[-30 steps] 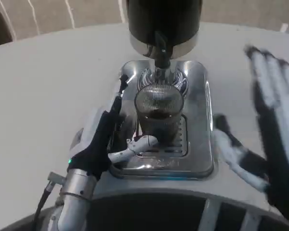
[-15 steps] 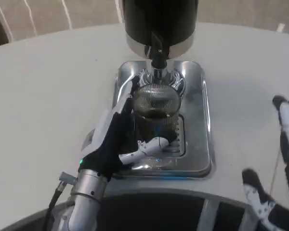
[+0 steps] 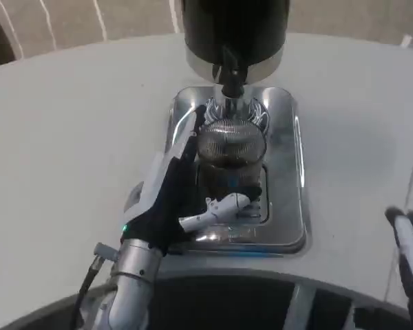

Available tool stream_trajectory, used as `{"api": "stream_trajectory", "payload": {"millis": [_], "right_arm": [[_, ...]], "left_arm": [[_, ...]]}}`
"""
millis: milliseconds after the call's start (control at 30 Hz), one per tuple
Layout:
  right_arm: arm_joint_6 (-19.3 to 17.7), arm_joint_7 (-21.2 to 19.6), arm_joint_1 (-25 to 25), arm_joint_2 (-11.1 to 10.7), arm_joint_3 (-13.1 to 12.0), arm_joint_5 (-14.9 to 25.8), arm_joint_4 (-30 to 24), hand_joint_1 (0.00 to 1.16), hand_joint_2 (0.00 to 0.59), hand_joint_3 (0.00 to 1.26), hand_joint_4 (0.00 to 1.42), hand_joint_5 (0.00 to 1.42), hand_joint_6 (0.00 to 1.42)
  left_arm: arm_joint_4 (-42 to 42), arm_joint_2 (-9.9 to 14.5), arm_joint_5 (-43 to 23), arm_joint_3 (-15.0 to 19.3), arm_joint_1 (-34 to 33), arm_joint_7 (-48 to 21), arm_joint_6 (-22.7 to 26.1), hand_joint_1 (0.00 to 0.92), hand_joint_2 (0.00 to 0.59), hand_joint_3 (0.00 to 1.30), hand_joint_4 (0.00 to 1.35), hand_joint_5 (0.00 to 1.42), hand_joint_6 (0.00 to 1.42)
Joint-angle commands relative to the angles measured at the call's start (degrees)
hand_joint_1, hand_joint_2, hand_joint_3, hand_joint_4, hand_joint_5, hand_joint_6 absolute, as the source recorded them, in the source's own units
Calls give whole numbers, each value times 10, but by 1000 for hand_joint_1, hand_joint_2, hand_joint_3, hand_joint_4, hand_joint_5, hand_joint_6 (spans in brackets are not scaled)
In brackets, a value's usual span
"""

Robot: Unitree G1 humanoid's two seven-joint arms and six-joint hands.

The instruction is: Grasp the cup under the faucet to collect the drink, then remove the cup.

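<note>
Now left hand [image 3: 171, 199] closer, fingers around cup [image 3: 229, 161]; right hand [image 3: 409, 258] lower at edge, fingers' state unclear.

A white table [image 3: 69, 117] carries a shiny metal drip tray [image 3: 286, 172].

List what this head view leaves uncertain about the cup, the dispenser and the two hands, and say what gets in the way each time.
- Cup: its left side and base are hidden behind the left hand, so firm contact cannot be confirmed.
- Dispenser: its top is cut off by the upper edge.
- Right hand: mostly cut off at the right edge and blurred; its pose is unclear.
- Faucet: whether drink is flowing is too fine to see.
</note>
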Motion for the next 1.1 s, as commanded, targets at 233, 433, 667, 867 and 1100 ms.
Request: {"api": "stream_trajectory", "payload": {"millis": [233,433,667,867,1100], "right_arm": [[-14,13,-4,-1,8,7,2,544,454,0,0,0,0],[-11,42,-32,13,19,-4,-5,517,445,0,0,0,0],[-11,54,-25,31,44,-25,-7,501,441,0,0,0,0],[-5,63,-27,40,40,-22,-9,491,438,0,0,0,0],[-1,64,-24,57,45,-22,-14,470,422,0,0,0,0]], "left_arm": [[39,-16,15,-24,-15,25,1,475,73,0,0,105,126],[56,-21,7,-21,-20,40,4,477,73,0,0,142,168],[58,-23,13,-29,-25,48,-2,490,74,0,0,218,243],[70,-19,44,-54,-29,60,15,528,84,0,0,278,324],[98,-28,52,-63,-44,83,43,547,84,49,90,477,677]]}}
